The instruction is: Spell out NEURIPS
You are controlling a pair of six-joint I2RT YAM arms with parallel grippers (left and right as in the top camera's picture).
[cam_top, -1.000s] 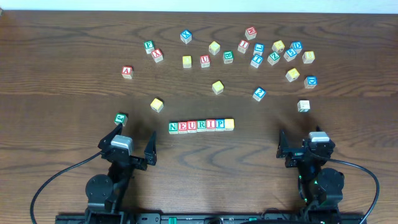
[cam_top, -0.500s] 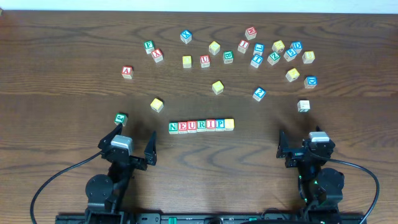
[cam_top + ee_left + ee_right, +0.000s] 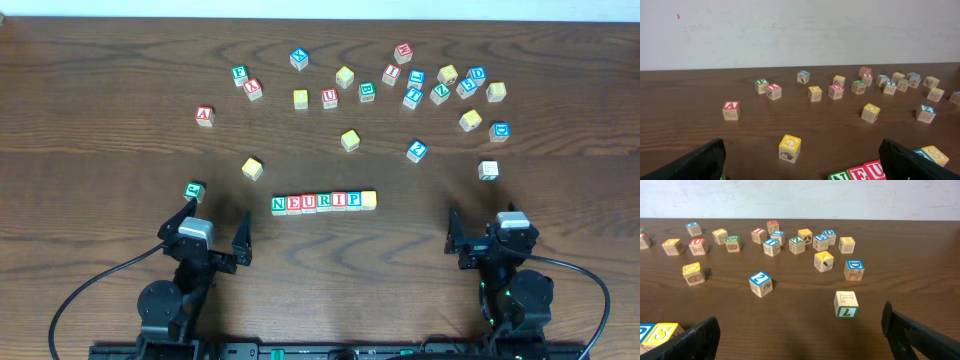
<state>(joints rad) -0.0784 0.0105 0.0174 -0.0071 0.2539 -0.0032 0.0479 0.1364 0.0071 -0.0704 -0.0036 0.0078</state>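
Note:
The NEURIPS row (image 3: 323, 202) lies at the table's centre: green N (image 3: 279, 204), red E (image 3: 294, 203), red U (image 3: 308, 203), green R (image 3: 323, 202), red I (image 3: 338, 201), blue P (image 3: 353, 201), then a yellow-faced cube (image 3: 368, 199). Its left end, N (image 3: 840, 176), E (image 3: 857, 173) and U (image 3: 874, 169), shows low in the left wrist view. The right wrist view catches the yellow S cube (image 3: 662, 332). My left gripper (image 3: 215, 212) (image 3: 805, 169) stands open left of the row, empty. Open and empty too, my right gripper (image 3: 490, 225) (image 3: 800, 341) is well to the row's right.
Many loose letter cubes are scattered over the far half of the table (image 3: 100, 160). A green-faced cube (image 3: 195, 189) sits by my left gripper's outer finger, and a yellow cube (image 3: 252, 168) (image 3: 790, 148) lies just beyond. A green-edged cube (image 3: 488, 170) (image 3: 846, 305) lies ahead of my right gripper.

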